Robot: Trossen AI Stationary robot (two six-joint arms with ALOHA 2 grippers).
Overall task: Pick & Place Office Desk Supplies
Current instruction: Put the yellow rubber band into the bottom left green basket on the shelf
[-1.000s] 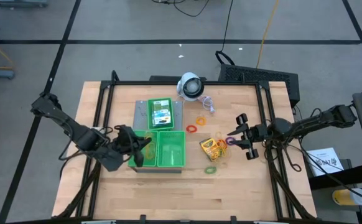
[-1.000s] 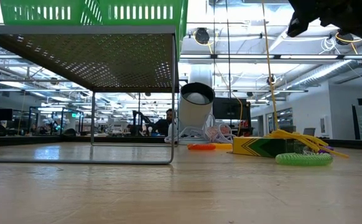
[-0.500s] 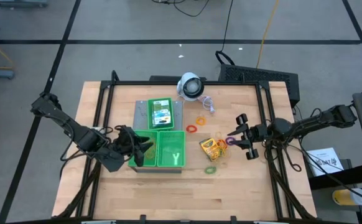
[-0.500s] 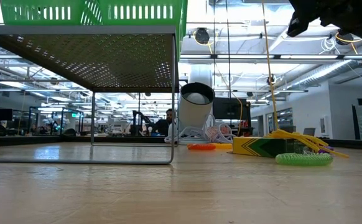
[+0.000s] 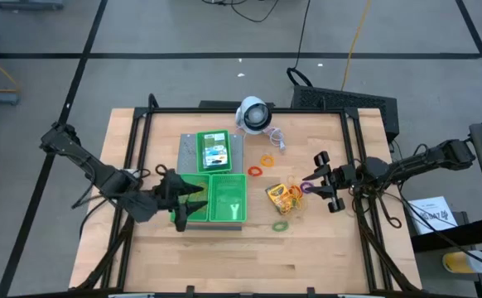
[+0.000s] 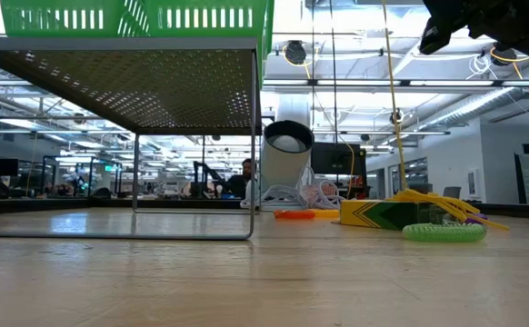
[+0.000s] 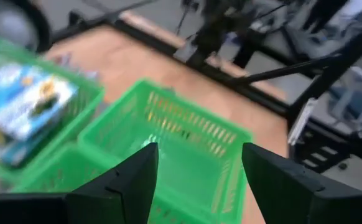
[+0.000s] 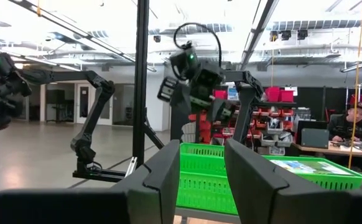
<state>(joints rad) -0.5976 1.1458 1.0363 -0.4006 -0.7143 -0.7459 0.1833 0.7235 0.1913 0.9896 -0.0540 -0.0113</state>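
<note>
**Hovering Over the Green Trays, Jaws Parted**

Hanging above the near-left green plastic compartment tray (image 5: 188,204), the left gripper (image 5: 182,201) shows its two dark fingers (image 7: 120,186) spread wide apart with nothing between them; the left wrist view looks down between them into the neighbouring green tray (image 5: 228,199), where only a reflection of light shows on the floor. At 12 o'clock from that pair, a third green tray (image 5: 213,151) holds a box with a blue-and-white label, which shows only as a blur in the left wrist view.

The right gripper (image 5: 322,180) waits at 3 o'clock high above the wooden table (image 5: 224,257), fingers partly parted and empty, pointing toward the trays. Just at its 9 o'clock lies a yellow-and-green crayon box (image 5: 282,196) with tan-yellow rubber-band loops (image 6: 437,203) tangled over it. A green rubber-band loop (image 5: 281,224) rests at 6 o'clock from that box; red and orange rubber-band loops (image 5: 260,165) lie toward 11 o'clock, near the white round device with a cord (image 5: 254,114).

In the low view, most of the trays are cut off by the upper edge and the left gripper is hidden.
</note>
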